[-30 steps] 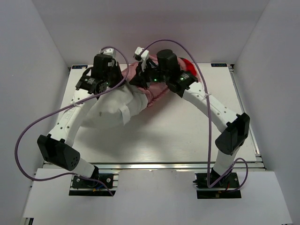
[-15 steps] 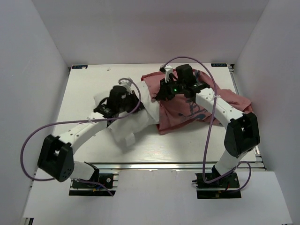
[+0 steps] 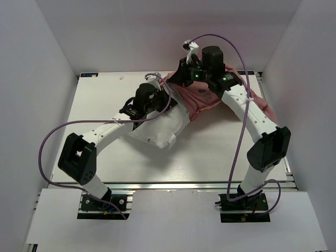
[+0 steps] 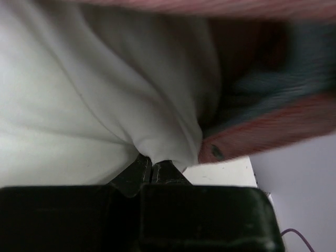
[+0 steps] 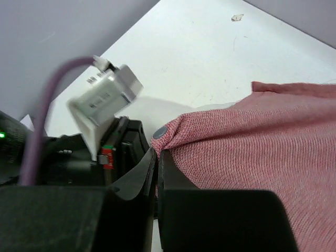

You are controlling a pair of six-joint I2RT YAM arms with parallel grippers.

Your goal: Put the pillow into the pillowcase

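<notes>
The white pillow (image 3: 160,127) lies across the middle of the table, its far end tucked under the edge of the red pillowcase (image 3: 206,98) at the back right. My left gripper (image 3: 160,98) is shut on a fold of the pillow (image 4: 105,100) at the pillowcase mouth (image 4: 262,131). My right gripper (image 3: 185,73) is shut on the pillowcase's edge (image 5: 252,136) and holds it lifted above the pillow. In the right wrist view the left arm's wrist (image 5: 105,105) sits to the left of the held edge.
The white table (image 3: 220,152) is boxed in by white walls at the left, back and right. Purple cables loop from both arms. A small scrap (image 3: 121,77) lies near the back edge.
The pillow and my left gripper have moved right toward the pillowcase. My right gripper has moved the pillowcase edge toward the back, bunching the spread cloth.
</notes>
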